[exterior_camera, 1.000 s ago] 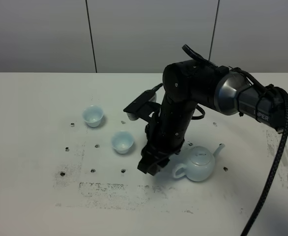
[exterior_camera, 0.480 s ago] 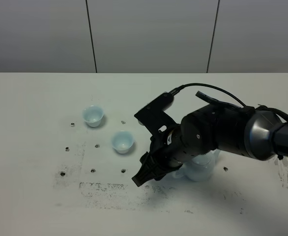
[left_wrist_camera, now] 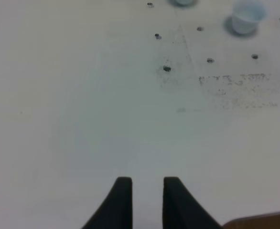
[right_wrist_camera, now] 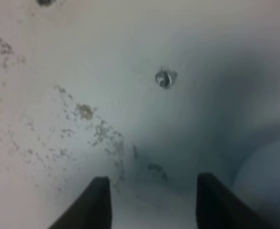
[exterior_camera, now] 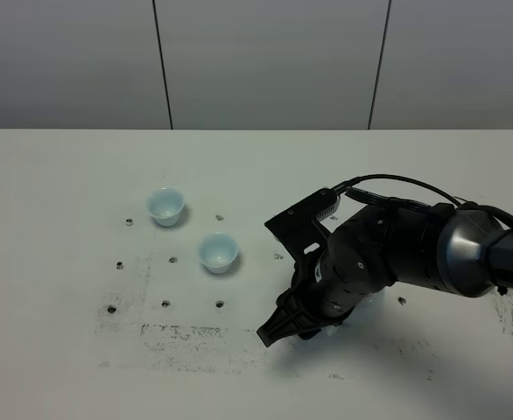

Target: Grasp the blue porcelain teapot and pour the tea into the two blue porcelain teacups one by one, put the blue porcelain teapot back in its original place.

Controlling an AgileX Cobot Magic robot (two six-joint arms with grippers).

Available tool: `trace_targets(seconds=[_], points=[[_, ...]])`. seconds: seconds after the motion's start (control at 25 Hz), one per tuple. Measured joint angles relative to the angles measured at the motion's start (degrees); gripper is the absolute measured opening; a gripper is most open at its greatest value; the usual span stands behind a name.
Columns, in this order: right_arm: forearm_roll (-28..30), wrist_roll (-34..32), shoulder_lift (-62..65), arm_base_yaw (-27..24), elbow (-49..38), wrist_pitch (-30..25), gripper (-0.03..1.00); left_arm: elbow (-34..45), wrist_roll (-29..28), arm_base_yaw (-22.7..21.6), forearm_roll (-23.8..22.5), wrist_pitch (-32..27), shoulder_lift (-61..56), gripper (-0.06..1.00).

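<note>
Lower than a second ago, my right arm now hides most of the blue porcelain teapot, only a pale rounded flank showing beside my right gripper, jaws a little less than half open over the scuffed table. Two pale blue teacups stand apart. My left gripper is slightly parted, empty.

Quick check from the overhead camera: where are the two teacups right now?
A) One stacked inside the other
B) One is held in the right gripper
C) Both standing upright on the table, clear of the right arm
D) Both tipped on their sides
C: the two teacups stand upright and apart on the table, while the right gripper is low beside the arm, open, holding nothing.
</note>
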State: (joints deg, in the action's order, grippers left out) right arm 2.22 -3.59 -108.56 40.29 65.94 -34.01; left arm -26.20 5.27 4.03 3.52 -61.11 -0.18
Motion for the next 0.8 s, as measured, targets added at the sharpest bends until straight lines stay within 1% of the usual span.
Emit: trace_targets(seconds=[0.2, 0.44, 0.68, 0.8], points=[[-0.18, -0.58, 0.0, 0.0, 0.0, -4.26, 0.41, 0.0, 0.0, 0.0, 0.0, 0.0, 0.0, 0.22], [-0.67, -0.6, 0.15, 0.0, 0.0, -7.88, 0.41, 0.0, 0.0, 0.0, 0.0, 0.0, 0.0, 0.22], [-6.12, 3.59, 5.72, 0.97, 0.0, -10.61, 0.41, 0.0, 0.0, 0.0, 0.0, 0.0, 0.0, 0.22], [-8.86, 2.28, 9.15, -0.06, 0.05, -14.28, 0.41, 0.0, 0.0, 0.0, 0.0, 0.0, 0.0, 0.22]])
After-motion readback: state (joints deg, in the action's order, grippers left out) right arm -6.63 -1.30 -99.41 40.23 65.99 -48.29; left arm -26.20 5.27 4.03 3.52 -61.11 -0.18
